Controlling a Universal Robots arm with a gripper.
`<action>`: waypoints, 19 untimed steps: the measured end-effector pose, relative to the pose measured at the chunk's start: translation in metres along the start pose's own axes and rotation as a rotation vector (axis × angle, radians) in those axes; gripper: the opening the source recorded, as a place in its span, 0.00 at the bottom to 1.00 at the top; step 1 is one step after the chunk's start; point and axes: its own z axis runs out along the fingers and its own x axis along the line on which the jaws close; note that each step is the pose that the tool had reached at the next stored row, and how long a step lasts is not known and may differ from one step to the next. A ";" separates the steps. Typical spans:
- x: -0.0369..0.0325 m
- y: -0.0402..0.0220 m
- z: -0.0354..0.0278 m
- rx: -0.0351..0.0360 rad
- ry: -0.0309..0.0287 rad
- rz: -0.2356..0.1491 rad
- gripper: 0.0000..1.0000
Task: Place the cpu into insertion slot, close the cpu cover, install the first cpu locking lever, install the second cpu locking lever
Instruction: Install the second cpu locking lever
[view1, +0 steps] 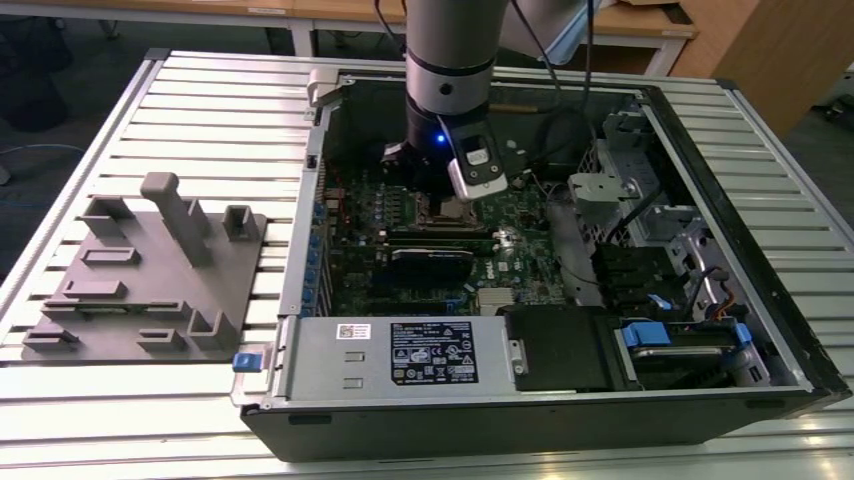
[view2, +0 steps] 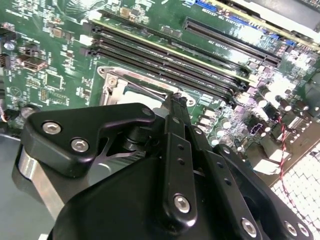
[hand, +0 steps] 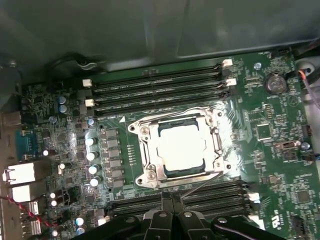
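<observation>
1. Exterior view: the arm reaches down into the open computer case (view1: 694, 130) on the slatted table (view1: 160, 110), and the gripper (view1: 447, 195) hangs low over the green circuit board (view1: 400, 260), a little above the middle of the frame. The insertion slot (view1: 447, 212) sits right beneath it, partly hidden by the claw. A grey fixture block (view1: 147, 280) stands well apart at the frame's left.

2. Second wrist view: the gripper (view2: 176, 100) looks pinched shut, its black fingertips (view2: 175, 107) meeting with nothing held between them. They come down at the near edge of the insertion slot (view2: 127, 90), upper middle of the frame, close beside the silver rim; I cannot tell whether they touch it.

3. First wrist view: the cpu (hand: 181, 149) lies flat in the insertion slot (hand: 216, 142) at frame centre, with the cpu cover (hand: 150, 150) framing it all round. The gripper (hand: 172, 197) sits at the bottom centre, just beside the socket's lower edge, where a thin lever wire (hand: 197, 187) slants out.

4. By my judgement the lever work is in hand: push slowly and squarely on the wire, keep off the chip's top, and keep the tips clear of the memory slots (hand: 155, 90).
</observation>
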 end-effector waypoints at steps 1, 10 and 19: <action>0.0016 -0.0005 0.0008 0.0001 0.0001 0.000 0.10; 0.0073 -0.0041 0.0100 0.0000 -0.0001 0.002 0.10; 0.0112 -0.0056 0.0192 0.0001 -0.0002 0.003 0.10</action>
